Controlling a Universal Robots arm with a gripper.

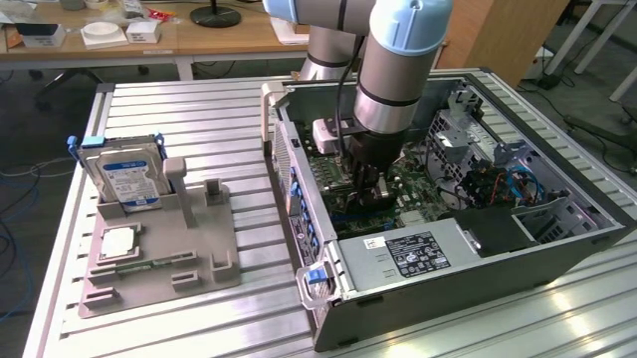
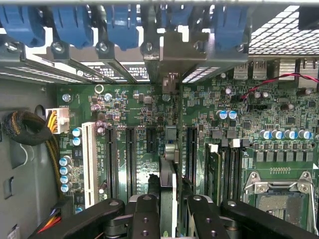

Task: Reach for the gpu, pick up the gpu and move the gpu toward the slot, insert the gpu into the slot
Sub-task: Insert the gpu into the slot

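The end effector pinches the gpu edge-on at lower centre of the wrist frame, held upright (so its edge can meet the connector) just above a motherboard slot inside the computer case on the bench.

The black fingers clamp the thin dark gpu card edge-on, standing over the green motherboard between black expansion slots, its metal bracket by the blue clips.
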